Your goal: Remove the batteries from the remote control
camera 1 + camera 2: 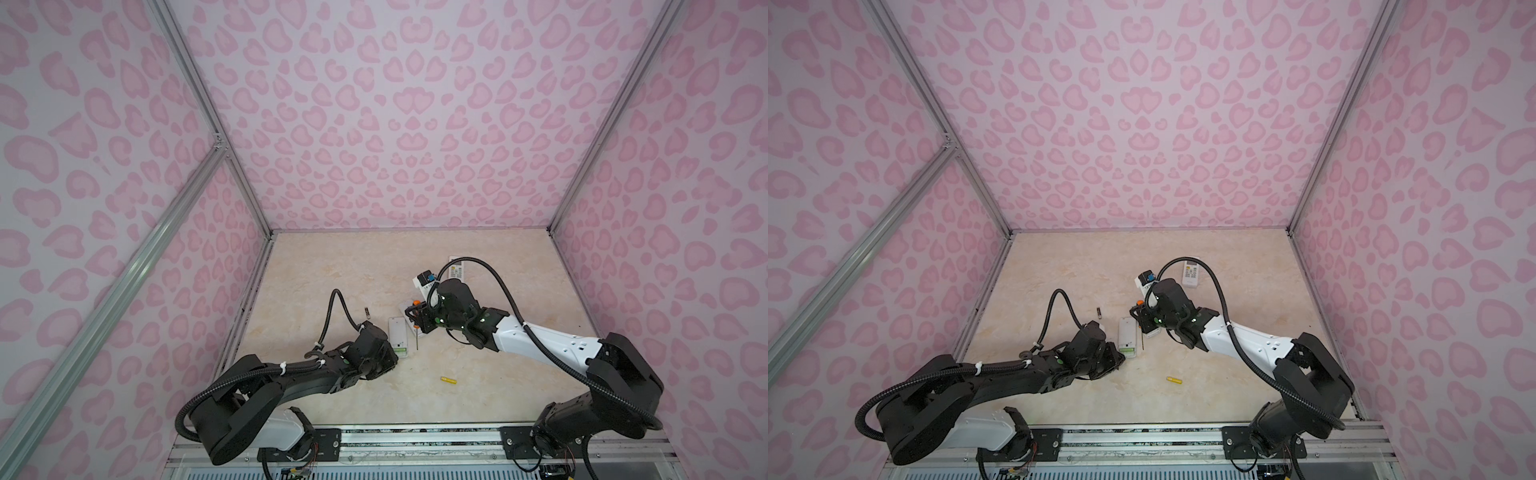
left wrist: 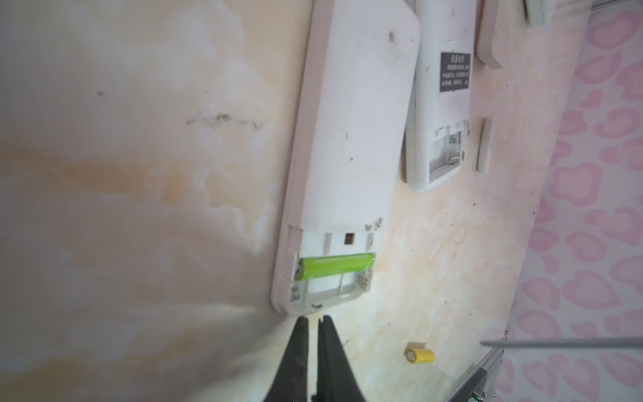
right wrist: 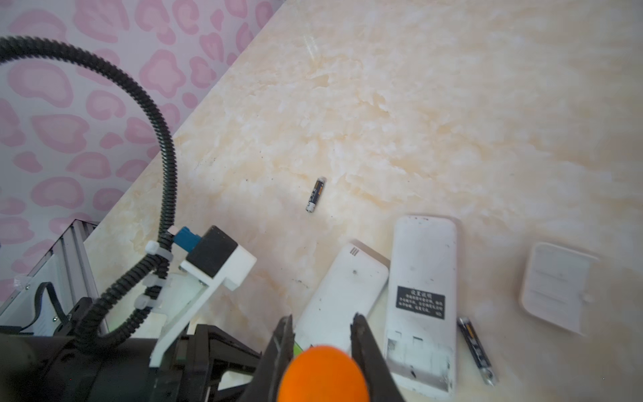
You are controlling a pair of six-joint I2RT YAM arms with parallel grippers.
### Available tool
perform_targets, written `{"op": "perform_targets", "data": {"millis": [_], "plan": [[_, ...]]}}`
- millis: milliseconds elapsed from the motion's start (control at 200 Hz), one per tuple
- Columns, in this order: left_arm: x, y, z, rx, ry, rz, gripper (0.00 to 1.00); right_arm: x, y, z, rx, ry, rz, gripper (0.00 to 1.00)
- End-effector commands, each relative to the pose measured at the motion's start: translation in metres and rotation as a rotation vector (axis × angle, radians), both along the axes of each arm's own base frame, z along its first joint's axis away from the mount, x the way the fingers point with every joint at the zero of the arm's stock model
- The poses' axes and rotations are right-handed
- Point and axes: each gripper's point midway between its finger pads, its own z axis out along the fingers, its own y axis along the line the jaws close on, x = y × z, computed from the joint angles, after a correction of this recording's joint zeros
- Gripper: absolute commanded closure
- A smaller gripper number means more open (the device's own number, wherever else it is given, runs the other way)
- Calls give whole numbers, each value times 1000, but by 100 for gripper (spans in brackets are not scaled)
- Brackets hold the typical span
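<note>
Green battery (image 2: 335, 266) near left jaws

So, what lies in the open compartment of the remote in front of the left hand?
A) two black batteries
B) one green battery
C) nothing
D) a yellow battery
B: the left wrist view shows one green battery in the remote's open compartment. The slot beside it is empty, and the yellow battery lies loose on the table.
</note>
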Motion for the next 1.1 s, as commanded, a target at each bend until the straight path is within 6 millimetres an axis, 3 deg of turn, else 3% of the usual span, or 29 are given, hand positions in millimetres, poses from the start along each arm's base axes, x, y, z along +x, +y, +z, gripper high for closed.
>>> {"op": "perform_targets", "data": {"millis": [0, 120, 370, 525, 1095], "plan": [[6, -2, 10, 8, -43, -19, 87, -5, -12, -15, -52, 31, -27, 100], [8, 1, 18, 14, -62, -26, 85, -2, -3, -8, -24, -8, -41, 100], [6, 21, 25, 0, -75, 6, 82, -1, 46, 22, -8, -253, 84, 100], [3, 27, 23, -8, -68, 12, 82, -1, 62, 20, 8, -332, 127, 100], [3, 26, 14, 4, -40, 0, 82, -6, 71, -3, 14, -354, 188, 100]]}}
